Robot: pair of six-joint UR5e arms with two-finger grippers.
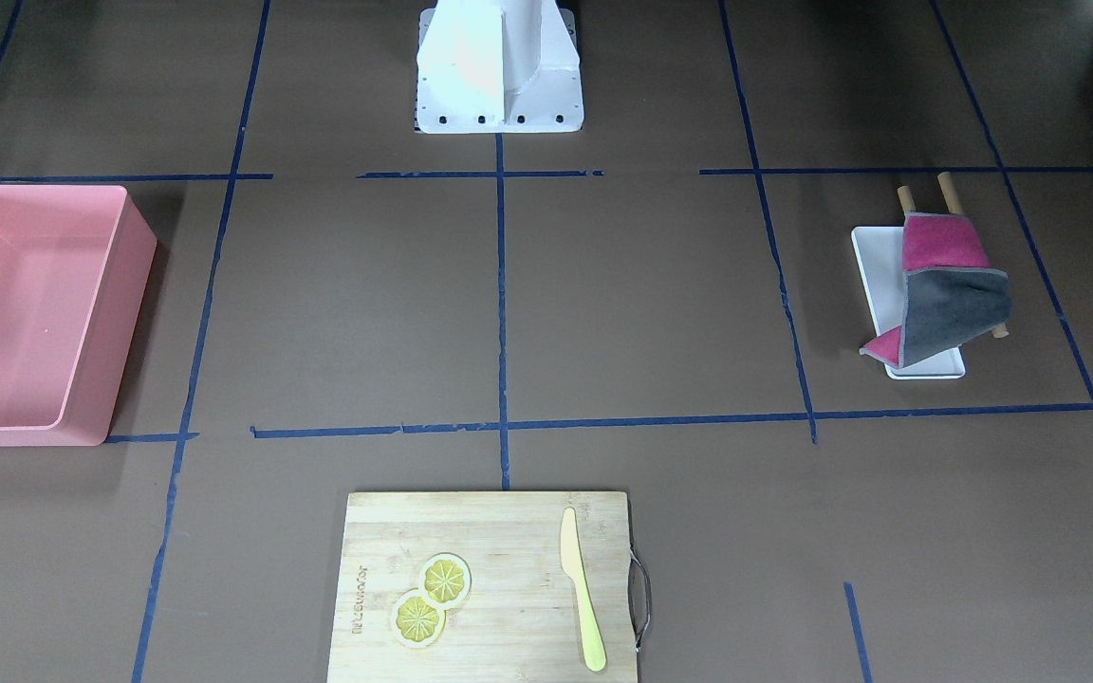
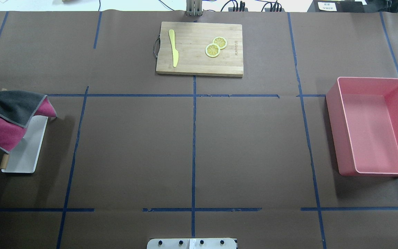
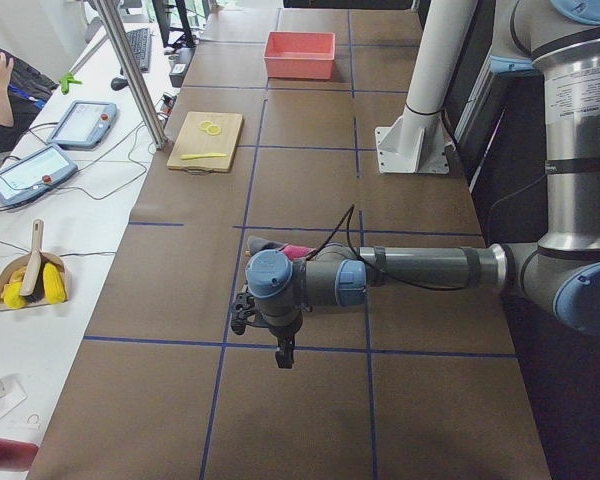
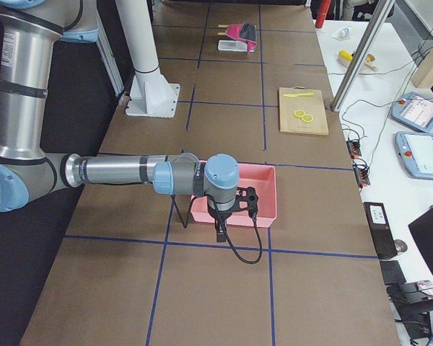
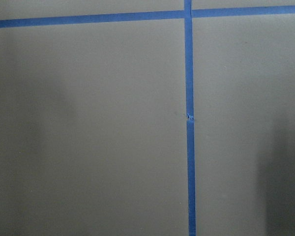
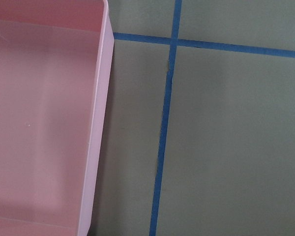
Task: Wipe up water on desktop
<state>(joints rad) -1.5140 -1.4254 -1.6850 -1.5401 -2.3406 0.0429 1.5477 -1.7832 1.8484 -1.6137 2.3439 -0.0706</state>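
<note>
The desktop (image 2: 133, 148) is a dark-brown surface crossed by blue tape lines; I see no water on it in any view. A pink and grey cloth (image 2: 16, 105) hangs over a small wooden rack at the table's left end, on the right in the front view (image 1: 950, 308). My left gripper (image 3: 280, 350) hangs above the desktop near that cloth; I cannot tell if it is open or shut. My right gripper (image 4: 220, 231) hangs beside the pink bin; I cannot tell its state either. The left wrist view shows only bare desktop (image 5: 88, 123).
A pink bin (image 2: 333, 138) stands at the right end and shows in the right wrist view (image 6: 96, 147). A bamboo cutting board (image 2: 192, 65) with a yellow knife (image 2: 173, 48) and two lemon slices (image 2: 212, 51) lies at the far edge. A white tray (image 2: 26, 155) sits under the cloth rack.
</note>
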